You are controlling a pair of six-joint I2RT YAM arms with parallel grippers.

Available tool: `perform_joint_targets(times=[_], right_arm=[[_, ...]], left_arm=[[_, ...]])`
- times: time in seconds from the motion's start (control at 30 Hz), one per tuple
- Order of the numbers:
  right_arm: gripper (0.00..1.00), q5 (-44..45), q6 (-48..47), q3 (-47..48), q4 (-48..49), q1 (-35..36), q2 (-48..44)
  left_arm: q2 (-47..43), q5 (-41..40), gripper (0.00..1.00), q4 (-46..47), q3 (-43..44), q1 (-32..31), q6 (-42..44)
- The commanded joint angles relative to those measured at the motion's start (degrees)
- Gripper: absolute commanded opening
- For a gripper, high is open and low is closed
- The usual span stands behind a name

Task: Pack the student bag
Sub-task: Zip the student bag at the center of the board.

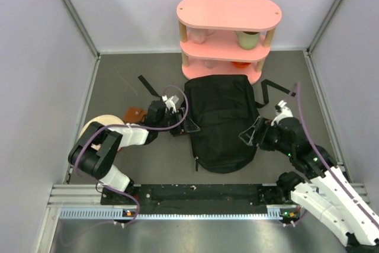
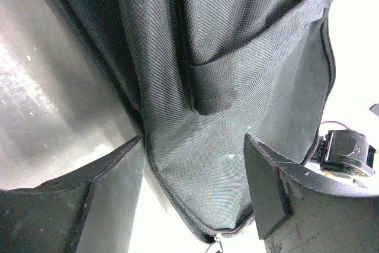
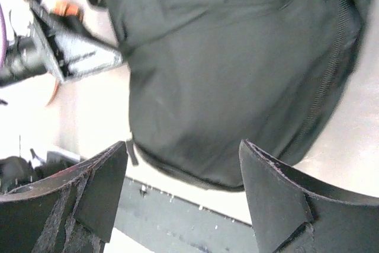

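The student bag (image 1: pixel 222 122) is a large black fabric backpack lying flat in the middle of the table, straps trailing at its far corners. My left gripper (image 1: pixel 188 125) is open at the bag's left edge; in the left wrist view the bag (image 2: pixel 237 81) fills the frame and its lower edge lies between the open jaws of my left gripper (image 2: pixel 194 164). My right gripper (image 1: pixel 249 134) is open at the bag's right edge; in the right wrist view my right gripper (image 3: pixel 183 170) stands apart from the bag (image 3: pixel 225 69).
A pink three-tier shelf (image 1: pixel 228 37) with cups stands right behind the bag. A brown item (image 1: pixel 135 114) and a round tan object (image 1: pixel 98 125) lie to the left. A black rail (image 1: pixel 201 194) runs along the near edge. Grey walls enclose the table.
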Motion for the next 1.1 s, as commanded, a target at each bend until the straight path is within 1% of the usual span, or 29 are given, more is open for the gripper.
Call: perform_joint_targets(times=[0.0, 0.03, 0.1, 0.13, 0.2, 0.27, 0.3, 0.33, 0.37, 0.4, 0.47, 0.5, 0.57, 0.67, 0.83, 0.93, 1.07], right_arm=[[0.75, 4.3, 5.9, -0.3, 1.7, 12.6, 1.7], [0.75, 8.2, 7.1, -0.1, 1.8, 18.7, 3.9], [0.75, 11.3, 10.5, 0.7, 3.1, 24.0, 6.9], [0.75, 16.1, 12.1, 1.1, 3.1, 29.8, 9.9], [0.76, 22.6, 16.1, 2.6, 3.6, 35.0, 12.9], [0.76, 25.1, 18.6, 3.7, 4.3, 39.8, 17.0], [0.76, 27.0, 21.5, 4.7, 4.4, 40.9, 18.2], [0.76, 27.7, 23.2, 5.3, 4.5, 41.9, 19.7], [0.75, 28.6, 26.9, 5.7, 4.7, 44.3, 22.1], [0.75, 29.9, 28.4, 6.6, 4.9, 45.3, 23.5], [0.74, 31.0, 30.4, 8.0, 5.3, 47.4, 27.7], [0.74, 32.1, 31.3, 9.7, 5.2, 48.9, 28.8], [0.74, 32.5, 32.7, 11.2, 5.3, 50.1, 31.2], [0.71, 32.7, 34.8, 12.9, 5.4, 51.2, 34.5], [0.67, 29.5, 34.1, 15.6, 6.0, 51.9, 39.3], [0.6, 28.4, 33.2, 17.7, 6.2, 52.6, 42.3], [0.58, 27.7, 35.1, 18.6, 6.2, 52.7, 45.4]], left_arm=[[-0.4, 1.4, 0.71, 6.1, -1.2, -1.1, -1.8], [-0.3, 1.3, 0.7, 7.4, -2.2, -1.4, -2.1], [0.3, 0.8, 0.7, 8.5, -3.2, -1.7, -3.1], [0.4, 0.8, 0.7, 9.4, -4.3, -1.9, -3.7], [1.3, 0.9, 0.68, 13.2, -5.3, -2.4, -5.7], [2.0, 0.5, 0.65, 15.7, -6.4, -3.4, -7.3], [2.4, 0.1, 0.63, 16.2, -6.6, -3.8, -7.6], [2.7, -0.2, 0.6, 16.7, -6.7, -4.4, -7.9], [2.8, -0.3, 0.57, 17.9, -6.7, -4.7, -8.6], [3.3, -0.3, 0.48, 18.4, -6.7, -4.8, -8.9], [3.4, -0.4, 0.41, 19.4, -6.4, -5.4, -10.0], [2.9, -0.5, 0.33, 19.5, -6.3, -5.4, -10.2], [2.2, -1.2, 0.29, 19.3, -6.1, -5.5, -10.6], [0.2, -1.8, 0.27, 17.0, -5.3, -5.5, -9.7], [-1.5, -2.3, 0.27, 14.3, -3.9, -5.5, -9.0], [-2.0, -2.3, 0.27, 13.3, -3.2, -5.5, -8.7], [-2.3, -2.3, 0.26, 11.5, -1.8, -5.5, -7.6]])
